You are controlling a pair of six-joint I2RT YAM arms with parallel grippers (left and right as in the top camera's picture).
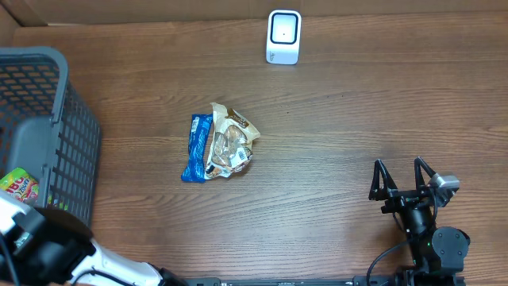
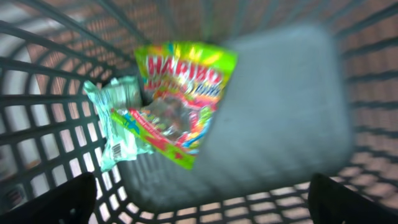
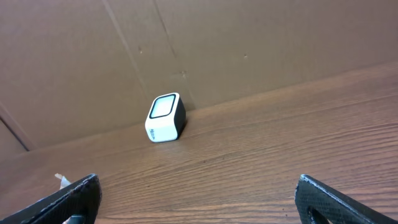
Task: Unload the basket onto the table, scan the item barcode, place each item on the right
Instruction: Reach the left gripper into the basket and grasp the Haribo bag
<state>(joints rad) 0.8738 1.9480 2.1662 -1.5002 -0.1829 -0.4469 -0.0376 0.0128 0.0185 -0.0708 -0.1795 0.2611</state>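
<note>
Haribo bag (image 1: 19, 186): overhead, inside the grey basket (image 1: 75, 135); snack packets (image 1: 221, 144) lie on the surface (image 1: 357, 111).
Left end effector (image 2: 205, 202): left wrist, spread wide above the bag, empty.
Right end effector (image 3: 202, 199): right wrist, spread, empty, facing the scanner (image 3: 165, 117).

Brown wood-grain table top (image 1: 357, 103); white box-shaped scanner (image 1: 283, 36) with a dark-rimmed pale window; glossy blue wrapped bar (image 1: 197, 148) with white print; cream-and-brown crinkled snack pouch (image 1: 230, 143). Grey plastic lattice basket (image 2: 292, 93); bright green sweet bag (image 2: 180, 93) with red lettering and multicoloured contents; pale mint packet (image 2: 115, 118) with a white barcode patch.
</note>
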